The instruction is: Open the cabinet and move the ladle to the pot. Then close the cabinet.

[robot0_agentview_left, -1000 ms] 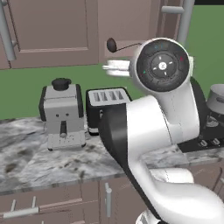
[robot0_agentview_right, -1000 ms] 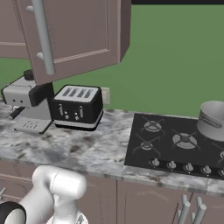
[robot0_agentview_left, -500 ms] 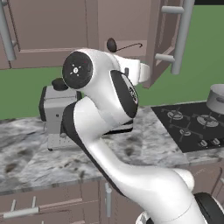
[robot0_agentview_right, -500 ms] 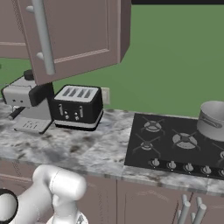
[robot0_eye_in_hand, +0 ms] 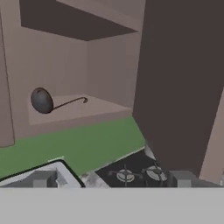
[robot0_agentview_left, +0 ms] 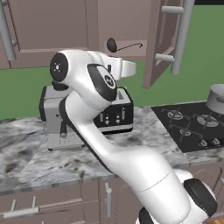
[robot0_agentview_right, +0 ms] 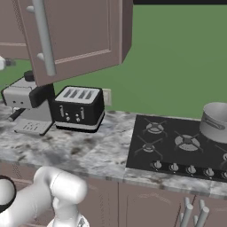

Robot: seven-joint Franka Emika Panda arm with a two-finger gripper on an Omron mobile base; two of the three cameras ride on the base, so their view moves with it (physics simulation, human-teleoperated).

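The ladle (robot0_eye_in_hand: 48,103) lies on the shelf inside the open cabinet (robot0_eye_in_hand: 105,52), at the middle left of the hand view. In the left base view it shows at the top middle, above the arm. The cabinet door (robot0_agentview_left: 168,39) stands swung out at the upper right. The pot (robot0_agentview_right: 216,122) sits on the stove (robot0_agentview_right: 177,146) at the right. The toaster (robot0_agentview_right: 80,108) stands beside the coffee machine (robot0_agentview_right: 26,106). I cannot tell if the gripper is open or closed.

We see our arm bent high in the left base view, elbow raised, wrist level, the gripper (robot0_agentview_left: 131,69) pointing right, its fingers unreadable.
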